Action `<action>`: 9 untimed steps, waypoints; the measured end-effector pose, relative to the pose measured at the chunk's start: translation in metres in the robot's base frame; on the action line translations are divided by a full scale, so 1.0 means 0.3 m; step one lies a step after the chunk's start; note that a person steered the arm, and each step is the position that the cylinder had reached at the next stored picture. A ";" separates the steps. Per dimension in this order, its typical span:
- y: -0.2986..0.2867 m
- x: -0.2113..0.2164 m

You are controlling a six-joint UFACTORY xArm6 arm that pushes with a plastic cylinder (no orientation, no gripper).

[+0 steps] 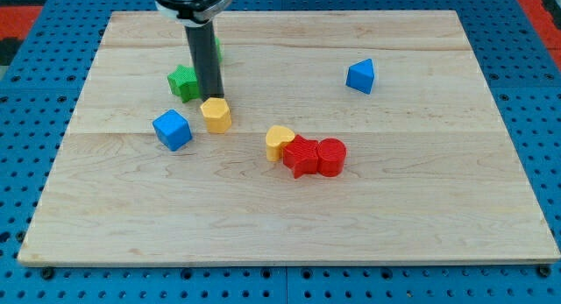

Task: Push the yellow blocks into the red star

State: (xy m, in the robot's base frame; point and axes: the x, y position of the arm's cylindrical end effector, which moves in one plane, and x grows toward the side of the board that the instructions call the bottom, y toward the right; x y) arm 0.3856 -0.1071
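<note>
Camera view
Worktop: pale wooden board [289,225] on a blue pegboard.
Yellow blocks: two. A yellow hexagonal block [216,115] sits left of centre; a yellow heart-like block [279,141] sits near the middle, touching the red star on its left side.
Red blocks: two. The red star [301,155] and a red cylinder [331,157] touch side by side, the cylinder toward the view's right.
Blue blocks: two. A blue cube [172,130] just left of the hexagonal block; a blue triangular block [360,76] well apart, toward the view's upper right.
Green blocks: a green star [183,81] beside the rod; a green sliver behind the rod, shape unclear.
Orientation: the star shows no clear long axis; its heading cannot be told.
My tip: my tip [210,97] stands right at the hexagonal block's top edge, seemingly touching.
Gripper: none; a bare rod, holding nothing.
</note>
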 end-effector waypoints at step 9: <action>-0.173 0.356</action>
